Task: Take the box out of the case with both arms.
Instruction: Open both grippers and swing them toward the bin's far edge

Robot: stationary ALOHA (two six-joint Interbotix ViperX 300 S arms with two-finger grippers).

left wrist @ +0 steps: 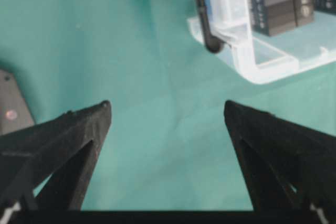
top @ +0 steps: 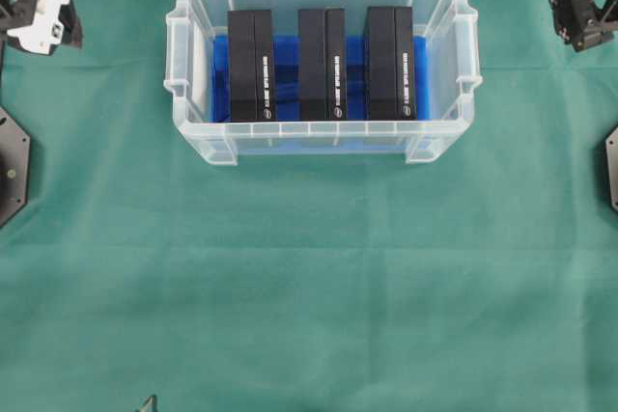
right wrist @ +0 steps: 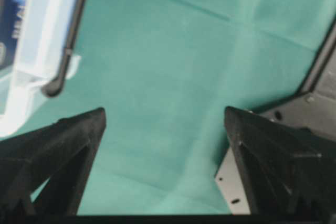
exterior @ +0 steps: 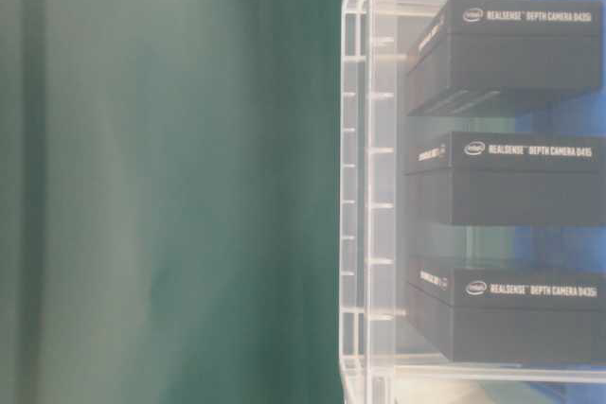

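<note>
The case (top: 323, 147), a clear, rimmed rectangular plastic bin with moulded side handles, is set on a green cloth (top: 309, 277). Three matte black rectangular boxes (top: 322, 65) are stood side by side inside the case on its glossy blue liner (top: 286, 55), white lettering printed along their edges. The left gripper (left wrist: 167, 109) is held over bare cloth beside the case, its black lattice jaws spread wide and holding nothing. The right gripper (right wrist: 165, 113) is likewise spread wide and empty, on the case's other side.
</note>
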